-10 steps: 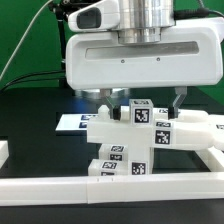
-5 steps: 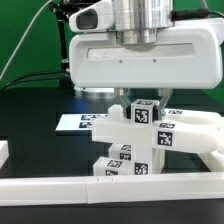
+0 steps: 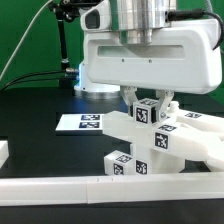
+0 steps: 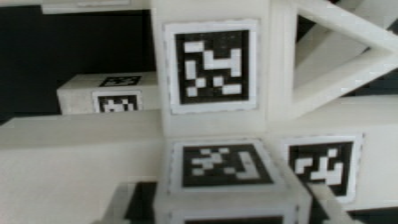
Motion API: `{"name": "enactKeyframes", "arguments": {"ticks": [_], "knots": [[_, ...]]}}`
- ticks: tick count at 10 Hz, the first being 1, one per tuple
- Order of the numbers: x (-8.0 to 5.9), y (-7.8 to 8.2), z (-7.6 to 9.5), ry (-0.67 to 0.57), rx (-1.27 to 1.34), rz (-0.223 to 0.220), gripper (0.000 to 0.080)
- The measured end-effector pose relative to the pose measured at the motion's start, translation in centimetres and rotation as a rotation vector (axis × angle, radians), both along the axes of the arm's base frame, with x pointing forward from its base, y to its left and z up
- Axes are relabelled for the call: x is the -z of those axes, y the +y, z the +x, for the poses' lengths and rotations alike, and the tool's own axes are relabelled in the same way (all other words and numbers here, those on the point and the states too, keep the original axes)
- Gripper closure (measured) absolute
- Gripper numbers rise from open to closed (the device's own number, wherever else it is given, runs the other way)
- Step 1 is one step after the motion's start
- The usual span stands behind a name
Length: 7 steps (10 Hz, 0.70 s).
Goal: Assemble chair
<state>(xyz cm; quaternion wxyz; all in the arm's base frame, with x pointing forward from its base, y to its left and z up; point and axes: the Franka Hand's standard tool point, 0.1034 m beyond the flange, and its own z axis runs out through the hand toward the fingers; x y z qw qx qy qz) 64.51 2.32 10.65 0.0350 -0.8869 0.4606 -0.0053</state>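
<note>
1. One chair (image 3: 122,130), partly joined, is sitting on the black table (image 3: 30,110) just behind the low white rim wall (image 3: 60,186), toward the exterior view's right. Several blocky tagged parts are already interlocking into a single cluster.
2. One upright square post (image 3: 146,114) is standing at the top of that cluster. The wrist view is showing its tagged face close up, with white bars running beside it.
3. One gripper (image 3: 149,104) is reaching down from above and clamping this post from both sides, with its jaws partly drawn in.
4. One marker board (image 3: 82,122) is lying flat on the table behind the chair, apart from it.
5. Progress, as a judgement: the build is looking roughly midway. No finished seat-and-back outline is showing yet.
6. Work left, as a judgement: the held post is probably needing seating or tightening into the cluster, with further legs or bars to follow. Whether any spare parts are lying loose cannot be told from these views.
</note>
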Motion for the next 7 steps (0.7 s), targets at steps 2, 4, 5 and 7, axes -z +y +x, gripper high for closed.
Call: {"name": "enactKeyframes", "arguments": {"ticks": [2, 4, 5, 7], "knots": [[-0.02, 0.13, 0.07, 0.007, 0.196, 0.02, 0.0534], [-0.04, 0.22, 0.14, 0.012, 0.328, 0.032, 0.0534], [-0.02, 0.22, 0.13, 0.011, 0.31, 0.032, 0.0507], [-0.01, 0.22, 0.13, 0.011, 0.31, 0.032, 0.0359]]}}
